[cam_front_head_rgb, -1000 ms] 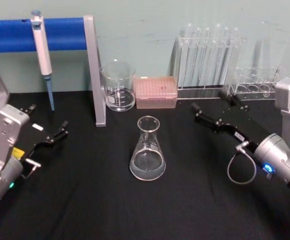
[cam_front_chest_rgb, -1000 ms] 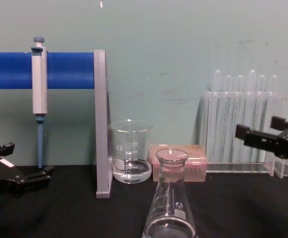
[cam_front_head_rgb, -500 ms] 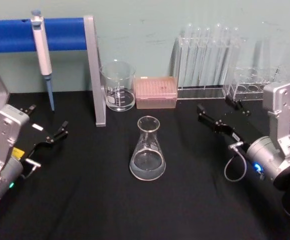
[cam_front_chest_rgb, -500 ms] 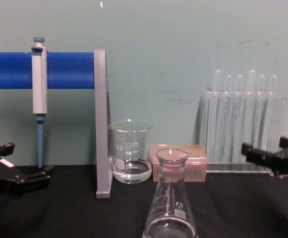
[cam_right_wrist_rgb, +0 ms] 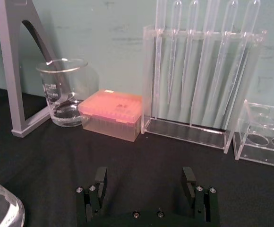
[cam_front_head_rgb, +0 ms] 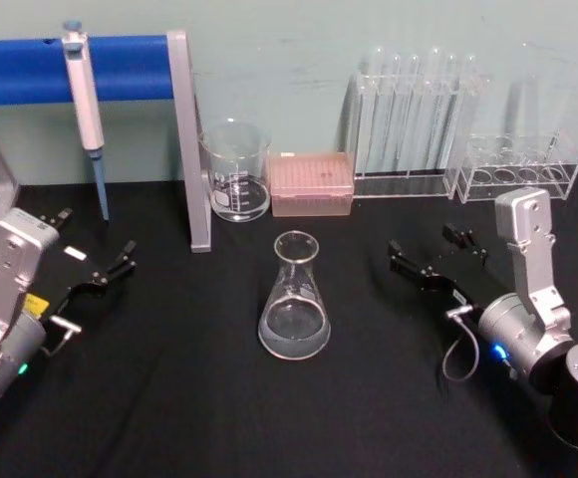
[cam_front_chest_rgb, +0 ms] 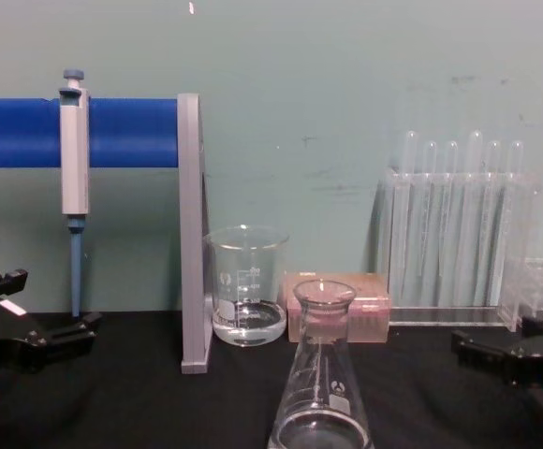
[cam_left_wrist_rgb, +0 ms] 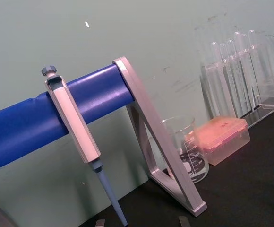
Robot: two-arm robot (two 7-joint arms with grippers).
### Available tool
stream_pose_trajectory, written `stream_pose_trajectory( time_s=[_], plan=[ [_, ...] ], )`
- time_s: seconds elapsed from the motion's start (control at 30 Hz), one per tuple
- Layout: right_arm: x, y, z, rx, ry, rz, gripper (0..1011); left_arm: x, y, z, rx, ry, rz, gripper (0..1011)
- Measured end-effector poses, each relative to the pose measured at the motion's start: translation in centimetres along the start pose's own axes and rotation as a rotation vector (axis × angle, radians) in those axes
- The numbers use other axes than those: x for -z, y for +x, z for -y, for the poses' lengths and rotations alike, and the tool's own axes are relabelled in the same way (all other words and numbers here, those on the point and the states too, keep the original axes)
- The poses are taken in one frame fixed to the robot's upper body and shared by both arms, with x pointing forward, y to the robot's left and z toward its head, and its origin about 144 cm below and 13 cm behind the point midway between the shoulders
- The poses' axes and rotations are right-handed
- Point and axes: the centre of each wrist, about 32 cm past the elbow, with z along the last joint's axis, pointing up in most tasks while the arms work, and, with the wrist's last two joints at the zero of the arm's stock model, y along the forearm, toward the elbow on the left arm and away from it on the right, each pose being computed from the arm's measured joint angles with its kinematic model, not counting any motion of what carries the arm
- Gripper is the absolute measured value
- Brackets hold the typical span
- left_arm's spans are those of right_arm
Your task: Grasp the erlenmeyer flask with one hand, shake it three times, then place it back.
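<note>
Now, at the far left, the left gripper (cam_front_head_rgb: pixel 95 261) rests low above the black table (cam_front_head_rgb: pixel 169 398), with its two fingers spread apart and nothing between them; in the chest view it (cam_front_chest_rgb: pixel 37 318) shows at the left edge, just beside the table surface. Behind it, a grey pipette (cam_front_head_rgb: pixel 83 95) hangs on a blue bar (cam_front_head_rgb: pixel 20 68) of a grey metal stand (cam_front_head_rgb: pixel 189 149), with its blue tip pointing down. Next to the stand's upright post stands a glass beaker (cam_front_head_rgb: pixel 235 169) with a little clear liquid at the bottom, and just beside the beaker sits a pink tip box (cam_front_head_rgb: pixel 311 183).

In the middle of the table, in front of the beaker and the box, the erlenmeyer flask (cam_front_head_rgb: pixel 294 297) stands upright on its wide base, well apart from both grippers. In the chest view the flask (cam_front_chest_rgb: pixel 320 374) is close to the camera, and its white printed marks are visible.

To the right, the right gripper (cam_front_head_rgb: pixel 436 255) is low over the table, pointing toward the back, and its fingers are wide open and empty; the right wrist view shows the two black fingers (cam_right_wrist_rgb: pixel 100 182) far apart. Behind it, against the wall, a clear rack with tall test tubes (cam_front_head_rgb: pixel 409 119) stands, and a lower clear rack (cam_front_head_rgb: pixel 518 164) is beside it on the right.
</note>
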Motion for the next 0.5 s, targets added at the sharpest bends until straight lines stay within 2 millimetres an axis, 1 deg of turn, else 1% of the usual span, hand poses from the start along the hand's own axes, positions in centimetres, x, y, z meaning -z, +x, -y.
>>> stream_pose_trajectory(
  time_s=[0.17,0.5],
  plan=[
    [0.37,-0.06,-0.19,0.0,-0.022,0.011,1000,0.0,0.0,0.0,0.0,0.0,0.0,1001],
    [0.33,-0.02,-0.15,-0.001,-0.02,0.011,1000,0.0,0.0,0.0,0.0,0.0,0.0,1001]
  ],
)
